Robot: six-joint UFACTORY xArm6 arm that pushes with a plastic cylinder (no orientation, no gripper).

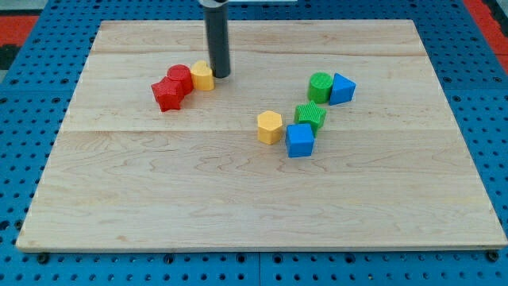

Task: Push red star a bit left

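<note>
The red star (167,94) lies on the wooden board at the upper left. A red round block (180,77) touches it on its upper right, and a small yellow block (203,76) sits next to that one. My tip (220,75) is down on the board, right against the yellow block's right side, so the three blocks form a row to the left of my tip.
A second group lies right of centre: a yellow hexagon (270,127), a blue cube (300,140), a green star (310,116), a green cylinder (320,86) and a blue block (342,88). The wooden board (238,206) rests on a blue pegboard.
</note>
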